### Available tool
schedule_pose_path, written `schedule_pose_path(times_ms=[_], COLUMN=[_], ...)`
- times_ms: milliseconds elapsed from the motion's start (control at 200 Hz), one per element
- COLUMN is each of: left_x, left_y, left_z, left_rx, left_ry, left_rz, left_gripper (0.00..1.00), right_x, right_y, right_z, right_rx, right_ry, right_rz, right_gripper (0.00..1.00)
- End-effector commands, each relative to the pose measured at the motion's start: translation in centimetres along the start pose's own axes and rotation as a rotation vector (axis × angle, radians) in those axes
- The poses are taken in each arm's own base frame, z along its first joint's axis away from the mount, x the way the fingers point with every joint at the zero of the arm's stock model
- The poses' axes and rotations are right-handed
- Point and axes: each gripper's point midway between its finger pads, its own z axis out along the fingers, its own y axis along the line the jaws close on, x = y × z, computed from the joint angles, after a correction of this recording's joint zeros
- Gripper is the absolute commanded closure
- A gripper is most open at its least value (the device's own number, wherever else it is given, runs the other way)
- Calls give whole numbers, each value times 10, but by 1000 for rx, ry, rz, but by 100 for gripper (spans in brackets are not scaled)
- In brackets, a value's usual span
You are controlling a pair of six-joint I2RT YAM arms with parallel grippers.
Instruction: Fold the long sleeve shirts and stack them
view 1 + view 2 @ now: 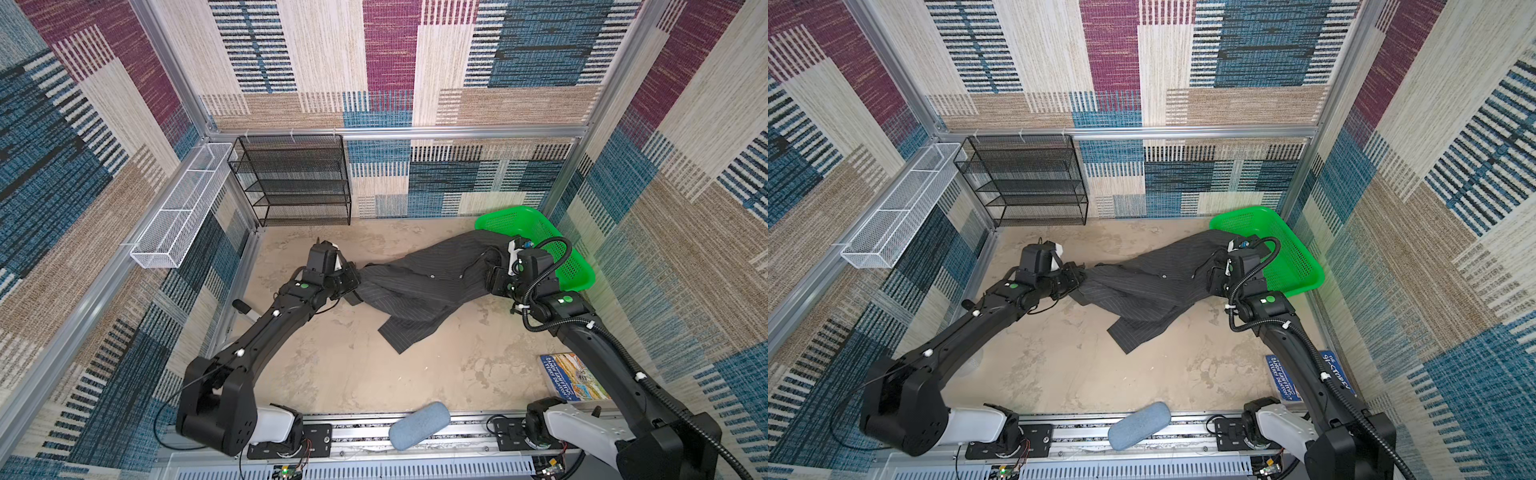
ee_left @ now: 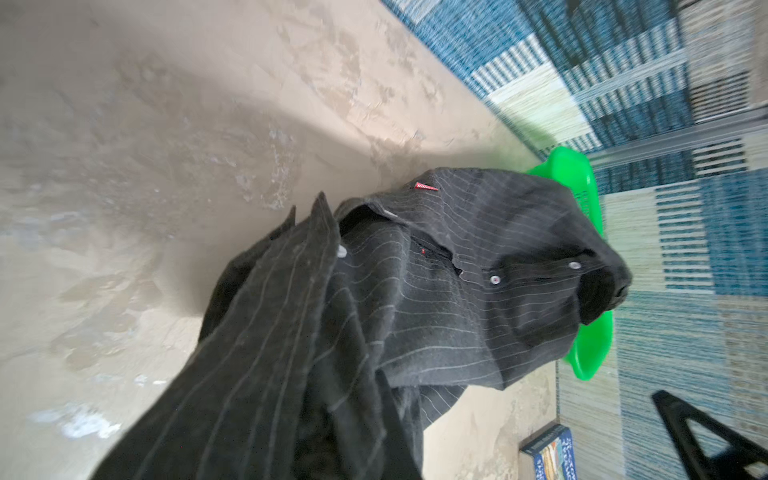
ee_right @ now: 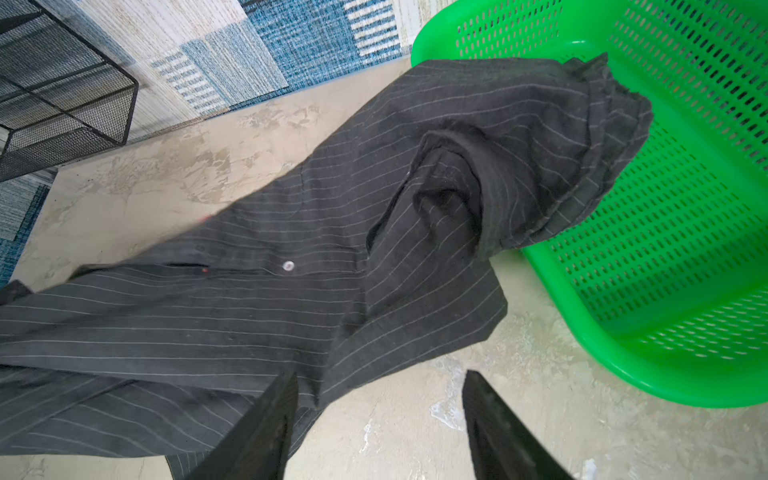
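Here, in both top views, the shirt [image 1: 419,286] [image 1: 1142,286] lies stretched across the far part of the table [image 1: 353,374]. Its right end is draped over the rim of the green basket [image 1: 575,266], and a flap trails toward the near side. The left gripper [image 1: 354,286] sits at the shirt's narrowed left end, closed on the bunched cloth. The right gripper [image 1: 493,283] hangs over the shirt's right part beside the basket, its jaws hidden from above. In the left wrist view the pinstriped shirt [image 2: 415,311] runs from close under the camera out to the basket [image 2: 590,345], raised above the table with a shadow beneath it. Light buttons and a small red tag show, a book [image 2: 548,453] lies near, and only one black finger [image 2: 667,405] is visible. In the right wrist view the fingers [image 3: 266,424] stand apart with nothing gripped, one over the shirt's edge and the other over bare table, and the shirt's bunched end lies over the basket's rim [image 3: 685,208].
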Motion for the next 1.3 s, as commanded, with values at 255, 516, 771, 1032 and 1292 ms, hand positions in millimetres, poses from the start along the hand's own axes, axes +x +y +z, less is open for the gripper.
schedule_pose_path(times_ms=[255, 516, 771, 1032, 1292], left_x=[-47, -47, -37, -40, -33], left_y=[42, 69, 83, 85, 86], left_z=[-104, -102, -83, -89, -79], left_rx=[-155, -199, -222, -240, -206], left_ry=[-196, -182, -127, -138, -116], left_rz=[-42, -97, -124, -120, -151], left_gripper=[100, 100, 100, 100, 100], right_x=[-4, 13, 37, 28, -8], right_y=[6, 3, -24, -40, -69], right_z=[5, 26, 46, 92, 164], right_rx=[-30, -22, 102, 213, 331], right_ry=[-15, 43, 83, 109, 77], right_rz=[24, 20, 36, 40, 65], right_gripper=[34, 34, 34, 42, 47])
